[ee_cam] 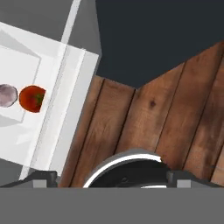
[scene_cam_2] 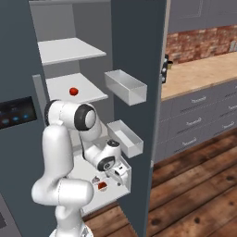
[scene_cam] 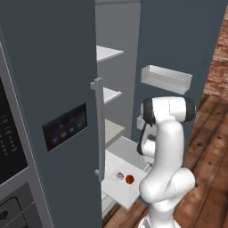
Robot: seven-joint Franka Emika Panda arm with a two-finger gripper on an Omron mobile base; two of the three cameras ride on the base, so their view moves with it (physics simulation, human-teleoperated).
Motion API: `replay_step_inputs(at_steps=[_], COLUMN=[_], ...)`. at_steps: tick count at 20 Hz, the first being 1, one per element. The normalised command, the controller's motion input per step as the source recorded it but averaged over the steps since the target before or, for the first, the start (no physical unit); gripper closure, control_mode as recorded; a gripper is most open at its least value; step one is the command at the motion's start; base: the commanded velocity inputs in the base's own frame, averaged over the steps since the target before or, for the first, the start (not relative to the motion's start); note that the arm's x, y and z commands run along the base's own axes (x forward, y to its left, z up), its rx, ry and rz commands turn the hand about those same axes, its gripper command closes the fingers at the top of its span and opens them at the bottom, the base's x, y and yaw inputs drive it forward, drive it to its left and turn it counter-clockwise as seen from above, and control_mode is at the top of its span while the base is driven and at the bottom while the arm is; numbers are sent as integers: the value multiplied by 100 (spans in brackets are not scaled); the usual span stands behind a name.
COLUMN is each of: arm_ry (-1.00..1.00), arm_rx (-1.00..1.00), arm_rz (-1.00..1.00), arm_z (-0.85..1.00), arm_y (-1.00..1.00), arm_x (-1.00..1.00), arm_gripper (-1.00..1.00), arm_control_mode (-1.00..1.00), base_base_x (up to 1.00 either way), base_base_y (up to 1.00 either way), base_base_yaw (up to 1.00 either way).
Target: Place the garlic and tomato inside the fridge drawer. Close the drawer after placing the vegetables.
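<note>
The fridge drawer (scene_cam: 116,190) is sitting pulled out at the bottom of the open fridge, its long axis running out of the cabinet toward the wooden floor (ee_cam: 144,127). The garlic (ee_cam: 7,95) and the tomato (ee_cam: 32,99) are both lying inside it on the white bottom, touching or just about, close to the drawer's front wall. The tomato is showing a little green stem patch facing sideways in the hand view; which way the garlic's tip is pointing is too small to make out (it's also cut off by the frame edge there).

The gripper (scene_cam_2: 118,172) is hanging just above and in front of the drawer's outer edge, looking down past it at the floor. Fingers are standing spread wide with nothing between them, only their tips (ee_cam: 41,178) poking up at the bottom of the hand view.

Room-wise: dark grey fridge door (scene_cam_2: 139,92) swung open with two translucent door trays (scene_cam_2: 125,86) on it, flat white shelves (scene_cam_2: 69,50) inside, and a second small red ball (scene_cam_2: 73,91) sitting on the middle shelf. Off to the right there's a wooden bench (scene_cam_2: 203,74) over grey cabinet drawers, brick wall (scene_cam_2: 199,41) behind. In the left base view the robot's own arm is blocking part of the drawer's far side.
</note>
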Motion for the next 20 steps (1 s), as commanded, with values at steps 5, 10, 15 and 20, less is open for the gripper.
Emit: replay_step_inputs(at_steps=[5,10,15,20], arm_ry=[-5,0,-1,-2], arm_rx=[11,9,2,0], arm_rz=[-1,0,0,-2], arm_z=[-68,-95,-35,-2], arm_y=[-36,-4,5,27], arm_x=[-62,44,70,85], arm_gripper=[-100,-100,-100,-100], arm_control_mode=[-100,-100,-100,-100], base_base_x=[0,0,0,0], base_base_y=[0,0,0,0], base_base_yaw=[0,0,0,0])
